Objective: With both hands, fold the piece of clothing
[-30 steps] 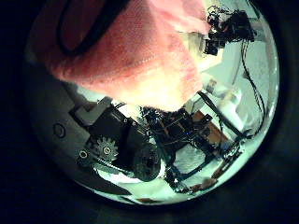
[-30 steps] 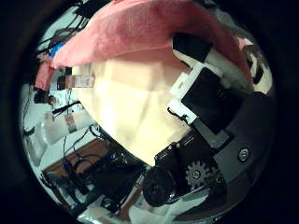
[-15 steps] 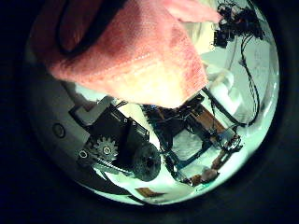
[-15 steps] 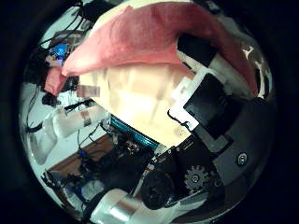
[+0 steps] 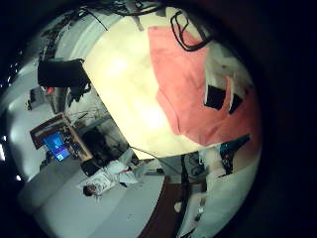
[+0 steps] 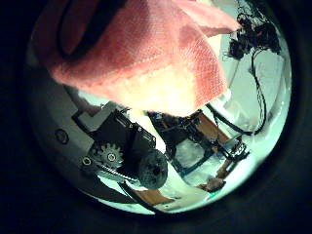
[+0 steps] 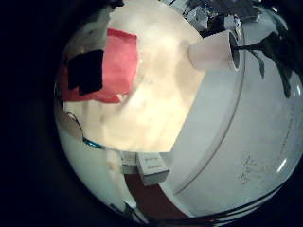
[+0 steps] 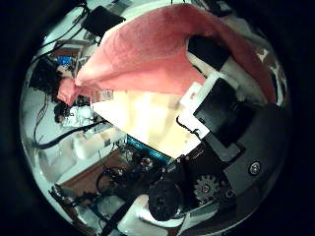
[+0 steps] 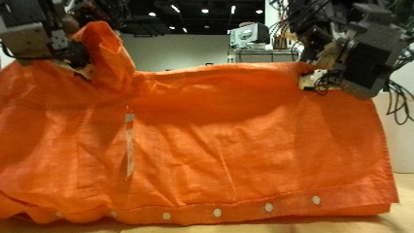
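Observation:
In the outside view a wide orange garment (image 9: pixel 194 136) hangs spread between both hands, its buttoned hem down at the table. My left hand (image 9: pixel 39 34) is shut on one top corner, which bunches up beside it. My right hand (image 9: pixel 350 49) is shut on the other top corner. The left thumb side palm view shows the cloth (image 6: pixel 136 54) close over the palm. The right thumb side palm view shows the cloth (image 8: pixel 167 49) draped over my fingers (image 8: pixel 226 88). The cloth also shows in the left little finger side palm view (image 5: pixel 198 89) and the right little finger side palm view (image 7: pixel 114 61).
The pale table top shows under the cloth in the left little finger side palm view (image 5: pixel 119 89) and the right little finger side palm view (image 7: pixel 170 85). Its wooden edge (image 9: pixel 258 225) shows below the hem in the outside view.
Both thumb side palm views have shifted, so both hands moved. In the right view the cloth now reaches lower in the picture and less of the table top shows under it.

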{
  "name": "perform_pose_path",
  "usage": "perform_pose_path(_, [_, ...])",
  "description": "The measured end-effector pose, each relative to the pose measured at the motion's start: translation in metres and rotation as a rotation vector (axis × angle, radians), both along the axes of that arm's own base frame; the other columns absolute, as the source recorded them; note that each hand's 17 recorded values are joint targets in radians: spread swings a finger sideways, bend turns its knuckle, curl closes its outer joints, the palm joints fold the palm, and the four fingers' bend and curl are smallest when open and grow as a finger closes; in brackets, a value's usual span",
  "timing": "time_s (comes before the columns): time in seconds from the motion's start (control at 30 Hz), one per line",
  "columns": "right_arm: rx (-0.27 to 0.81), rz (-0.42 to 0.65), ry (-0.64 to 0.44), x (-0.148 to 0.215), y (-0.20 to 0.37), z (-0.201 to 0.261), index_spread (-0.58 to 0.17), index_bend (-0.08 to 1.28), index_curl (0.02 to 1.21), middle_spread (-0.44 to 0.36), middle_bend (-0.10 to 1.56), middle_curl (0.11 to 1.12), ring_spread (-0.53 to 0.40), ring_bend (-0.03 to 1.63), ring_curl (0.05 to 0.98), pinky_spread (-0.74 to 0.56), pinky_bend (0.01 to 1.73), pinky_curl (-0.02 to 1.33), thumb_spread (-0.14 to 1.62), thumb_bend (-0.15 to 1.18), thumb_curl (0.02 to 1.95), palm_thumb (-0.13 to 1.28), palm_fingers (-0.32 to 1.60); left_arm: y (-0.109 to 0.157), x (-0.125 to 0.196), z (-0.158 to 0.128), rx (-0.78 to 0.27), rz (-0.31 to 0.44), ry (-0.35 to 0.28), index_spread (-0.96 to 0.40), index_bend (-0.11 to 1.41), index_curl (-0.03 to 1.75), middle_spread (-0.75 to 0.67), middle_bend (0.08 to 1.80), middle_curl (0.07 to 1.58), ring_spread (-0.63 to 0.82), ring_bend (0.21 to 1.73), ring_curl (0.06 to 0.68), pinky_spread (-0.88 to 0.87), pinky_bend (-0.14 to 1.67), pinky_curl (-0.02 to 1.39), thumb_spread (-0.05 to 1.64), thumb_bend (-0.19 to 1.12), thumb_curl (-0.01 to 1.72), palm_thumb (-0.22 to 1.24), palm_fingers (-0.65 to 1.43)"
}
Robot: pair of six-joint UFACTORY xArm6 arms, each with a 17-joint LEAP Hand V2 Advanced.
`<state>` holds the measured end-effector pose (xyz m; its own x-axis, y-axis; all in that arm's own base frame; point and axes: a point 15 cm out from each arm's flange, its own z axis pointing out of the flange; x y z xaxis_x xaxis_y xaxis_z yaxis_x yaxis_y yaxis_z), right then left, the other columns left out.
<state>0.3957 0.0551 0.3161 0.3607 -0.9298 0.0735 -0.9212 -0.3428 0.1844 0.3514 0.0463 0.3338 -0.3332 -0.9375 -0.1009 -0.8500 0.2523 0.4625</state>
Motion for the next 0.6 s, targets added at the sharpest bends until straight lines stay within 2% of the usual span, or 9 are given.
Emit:
perform_pose_path(0.27, [-0.015,-0.008,0.067,0.065,0.012,-0.045,-0.281,1.08,0.93,-0.17,1.29,0.89,-0.268,1.31,0.859,-0.25,1.16,1.07,1.16,-0.01,0.76,1.12,0.97,0.016,0.064,-0.053,0.011,0.014,-0.007,-0.71,0.18,1.33,-0.56,0.97,0.93,-0.48,1.26,0.526,-0.7,1.0,0.61,0.98,-0.02,0.59,0.77,1.02])
perform_pose_path(0.4, [-0.021,-0.022,0.092,0.102,0.016,-0.073,-0.284,1.09,0.93,-0.17,1.28,0.89,-0.269,1.31,0.865,-0.26,1.15,1.09,1.18,-0.03,0.74,1.04,0.95,0.022,0.094,-0.083,0.011,0.028,-0.007,-0.7,0.17,1.33,-0.56,0.98,0.94,-0.48,1.27,0.533,-0.7,0.97,0.62,0.98,-0.03,0.58,0.73,0.96])
perform_pose_path(0.53, [-0.029,-0.033,0.128,0.122,0.015,-0.103,-0.287,1.05,0.92,-0.169,1.27,0.88,-0.268,1.31,0.864,-0.26,1.13,1.1,1.21,-0.03,0.67,0.95,0.94,0.026,0.114,-0.108,0.013,0.043,0.01,-0.69,0.17,1.32,-0.56,0.99,0.94,-0.48,1.26,0.538,-0.7,0.94,0.63,1.0,-0.03,0.56,0.69,0.88])
perform_pose_path(0.6, [-0.032,-0.04,0.147,0.125,0.012,-0.118,-0.291,1.02,0.91,-0.168,1.26,0.88,-0.27,1.31,0.859,-0.27,1.12,1.1,1.23,-0.03,0.63,0.92,0.93,0.027,0.121,-0.122,0.006,0.052,0.027,-0.67,0.16,1.3,-0.56,0.97,0.95,-0.48,1.25,0.545,-0.69,0.93,0.64,1.0,-0.03,0.55,0.68,0.76])
